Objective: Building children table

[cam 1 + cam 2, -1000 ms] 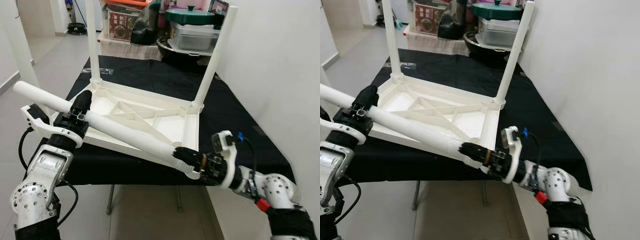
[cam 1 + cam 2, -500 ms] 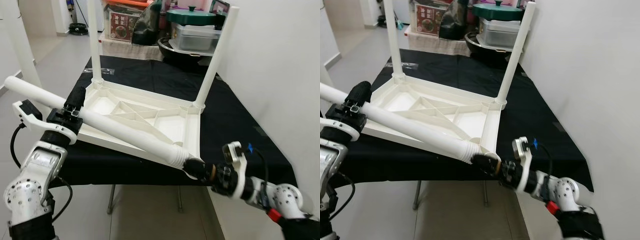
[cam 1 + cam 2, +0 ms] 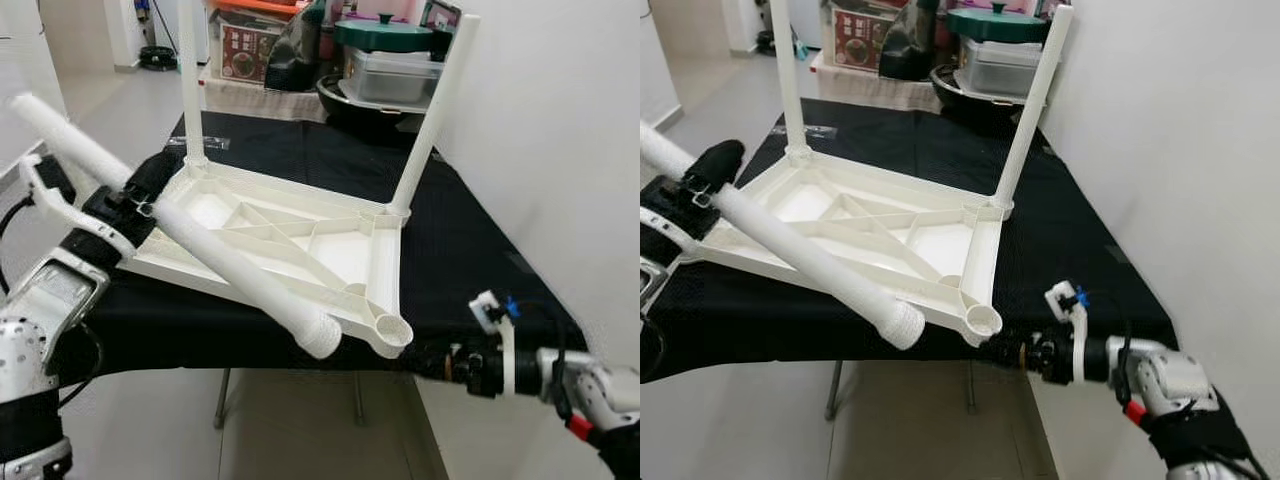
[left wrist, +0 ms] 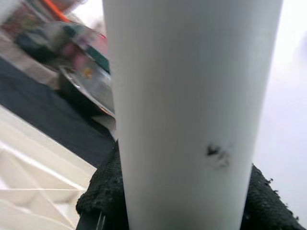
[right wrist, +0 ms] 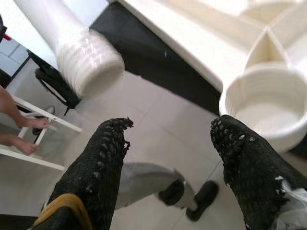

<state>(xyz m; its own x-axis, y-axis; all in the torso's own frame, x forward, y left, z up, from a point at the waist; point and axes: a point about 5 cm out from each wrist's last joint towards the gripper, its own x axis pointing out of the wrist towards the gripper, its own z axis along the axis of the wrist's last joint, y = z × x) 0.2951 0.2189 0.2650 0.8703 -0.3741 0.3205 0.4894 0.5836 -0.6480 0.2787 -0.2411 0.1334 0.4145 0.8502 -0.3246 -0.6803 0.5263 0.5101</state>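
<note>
A white children's table top (image 3: 345, 255) lies upside down on a black-covered table (image 3: 470, 250). Two white legs (image 3: 432, 115) stand upright in its far corners. A loose white leg (image 3: 225, 265) slants across the top, and my left gripper (image 3: 138, 198) is shut on its upper part; the left wrist view has the leg (image 4: 192, 96) between the black pads (image 4: 103, 196). Its threaded end (image 5: 91, 62) hangs just beside the empty near-corner socket (image 3: 391, 330). My right gripper (image 5: 170, 134) is open and holds nothing, just below the table's front edge by that socket (image 5: 266, 112).
Pots, a lidded container (image 3: 385, 70) and a box (image 3: 245, 45) crowd the back of the table. A white wall (image 3: 560, 150) runs along the right. Tiled floor (image 3: 100, 100) lies to the left. A person's feet (image 5: 21, 127) show beside a white frame on the floor.
My right gripper has let go of the leg's threaded end and drawn back to the right, below the table edge. My left gripper has lifted its end, so the leg slants steeper.
</note>
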